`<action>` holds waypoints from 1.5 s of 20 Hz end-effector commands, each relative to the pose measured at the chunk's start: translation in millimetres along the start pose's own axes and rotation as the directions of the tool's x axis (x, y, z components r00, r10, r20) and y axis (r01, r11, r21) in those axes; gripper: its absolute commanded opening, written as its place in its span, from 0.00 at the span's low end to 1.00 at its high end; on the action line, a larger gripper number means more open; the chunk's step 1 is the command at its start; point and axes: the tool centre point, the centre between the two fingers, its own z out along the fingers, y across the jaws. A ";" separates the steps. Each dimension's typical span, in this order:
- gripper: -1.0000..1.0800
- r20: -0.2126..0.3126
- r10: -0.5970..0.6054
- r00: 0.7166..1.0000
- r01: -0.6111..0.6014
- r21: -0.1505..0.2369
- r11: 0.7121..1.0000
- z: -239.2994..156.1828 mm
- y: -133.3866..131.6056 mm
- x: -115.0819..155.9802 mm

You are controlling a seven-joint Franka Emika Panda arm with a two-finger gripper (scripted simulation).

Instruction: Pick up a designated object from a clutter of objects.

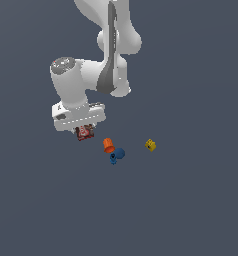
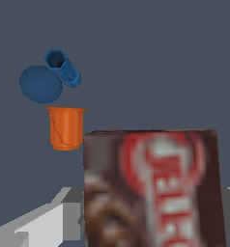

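Observation:
The designated object, a dark red box (image 1: 84, 132) with a white-and-red label, sits directly under the white hand in the exterior view. In the wrist view the box (image 2: 153, 188) fills the near middle, blurred and very close. My gripper (image 1: 84, 135) is shut on it, with grey finger parts (image 2: 44, 222) showing on either side of the box. The rest of the clutter lies on the exterior view's right of the box: an orange cup-like piece (image 1: 108, 145), a blue rounded piece (image 1: 119, 153) and a yellow block (image 1: 150, 145).
A small blue hexagonal piece (image 1: 113, 160) lies against the blue rounded piece (image 2: 39, 84). The orange cup (image 2: 66, 128) lies on its side a short way from the box. The floor is plain dark grey.

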 end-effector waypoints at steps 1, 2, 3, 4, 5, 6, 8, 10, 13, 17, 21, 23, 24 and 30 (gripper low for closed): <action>0.00 0.000 -0.001 1.000 0.001 0.002 1.000 -26.3 3.9 -6.2; 0.00 0.000 -0.001 1.000 0.001 0.002 1.000 -36.6 5.5 -8.5; 0.00 0.000 -0.002 1.000 0.002 0.003 1.000 -46.8 7.2 -10.7; 0.00 0.000 -0.002 1.000 0.002 0.003 1.000 -56.9 8.8 -12.9; 0.00 0.000 -0.002 1.000 0.002 0.004 1.000 -66.9 10.5 -15.1; 0.00 0.000 -0.003 1.000 0.003 0.005 1.000 -76.8 12.1 -17.3; 0.00 0.000 -0.003 1.000 0.003 0.005 1.000 -96.7 15.5 -21.7; 0.00 0.001 -0.004 1.000 0.004 0.006 1.000 -116.2 18.9 -25.9; 0.00 0.001 -0.004 1.000 0.004 0.007 1.000 -145.4 24.2 -32.2; 0.00 0.003 -0.005 1.000 0.005 0.008 1.000 -184.1 31.6 -40.3; 0.00 0.005 -0.005 1.000 0.005 0.009 1.000 -221.2 39.3 -47.7; 0.00 0.006 -0.005 1.000 0.005 0.009 1.000 -237.3 42.8 -50.9; 0.00 0.006 -0.005 1.000 0.005 0.009 1.000 -244.4 44.4 -52.2; 0.00 0.008 -0.005 1.000 0.005 0.009 1.000 -278.3 52.6 -58.0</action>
